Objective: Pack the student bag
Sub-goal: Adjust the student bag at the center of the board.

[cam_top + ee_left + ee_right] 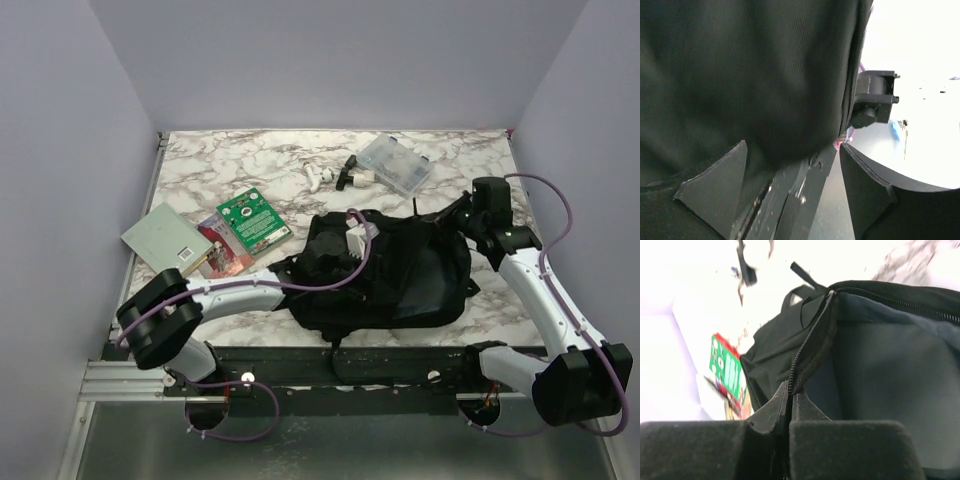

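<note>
The student bag (385,275), a big black backpack, lies in the middle of the table near the front edge. My right gripper (455,215) is at its upper right edge. In the right wrist view its jaws (792,392) are shut on the bag's zipper edge (810,345), and the grey lining (890,380) shows inside the opening. My left gripper (350,240) sits over the bag's top middle. In the left wrist view it (792,185) stands open, with black bag fabric (750,75) right in front of the fingers (715,192) and nothing gripped.
Left of the bag lie a green book (252,220), a red booklet (222,250) and a grey notebook (163,238). At the back are a clear plastic compartment box (395,165) and small white items (320,178). A black rail (400,365) runs along the front edge.
</note>
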Motion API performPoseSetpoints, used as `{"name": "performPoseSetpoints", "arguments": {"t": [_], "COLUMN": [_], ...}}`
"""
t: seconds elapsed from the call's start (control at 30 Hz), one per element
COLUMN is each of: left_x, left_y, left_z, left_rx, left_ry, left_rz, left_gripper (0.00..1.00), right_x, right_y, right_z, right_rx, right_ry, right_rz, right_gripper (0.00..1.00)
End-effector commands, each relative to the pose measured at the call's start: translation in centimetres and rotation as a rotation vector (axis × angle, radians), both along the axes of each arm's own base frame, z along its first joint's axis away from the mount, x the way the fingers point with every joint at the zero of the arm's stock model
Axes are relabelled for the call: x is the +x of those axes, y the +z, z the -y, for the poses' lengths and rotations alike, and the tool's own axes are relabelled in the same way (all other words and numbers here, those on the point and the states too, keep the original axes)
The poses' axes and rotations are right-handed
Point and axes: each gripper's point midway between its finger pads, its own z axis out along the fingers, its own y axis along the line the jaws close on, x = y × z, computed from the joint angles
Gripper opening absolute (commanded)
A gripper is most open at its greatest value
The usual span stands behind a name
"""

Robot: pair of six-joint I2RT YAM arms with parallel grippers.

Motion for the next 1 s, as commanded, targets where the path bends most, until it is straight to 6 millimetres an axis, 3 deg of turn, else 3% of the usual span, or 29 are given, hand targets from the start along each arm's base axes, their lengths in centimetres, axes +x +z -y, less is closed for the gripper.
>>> {"name": "performPoseSetpoints", "arguments": {"t": [0.0,0.13,0.27,0.6,0.73,0.97], "left_x": [0.2,0.8,1.1,3.7,6.0,11.2], "left_y": [-0.8,-2.4,-3.3,-6.3,-7.6,-8.6], "left_z": [-4.1,-7.2,-8.3,-5.4,-3.8,-3.4], "left_rx": [0.064,0.166,0.192,0.253,0.260,0.259], "left_ry": [0.072,0.157,0.197,0.240,0.236,0.288], "left_rz": [0.022,0.015,0.011,-0.138,-0.188,-0.180], "left_gripper": [0.79,0.84,0.89,0.87,0.86,0.86], "right_x": [4.2,4.8,5.2,5.2,5.0,6.0], "right_y": [3.8,3.0,2.1,4.4,4.8,3.9], "right_z": [4.3,7.2,9.1,9.6,9.2,6.2], "right_rx": [-0.122,-0.219,-0.290,-0.400,-0.444,-0.460], "right_ry": [-0.233,-0.354,-0.430,-0.355,-0.282,-0.020], "right_rz": [0.180,0.199,0.190,0.227,0.243,0.169], "right_gripper": [0.00,0.00,0.00,0.04,0.09,0.24]}}
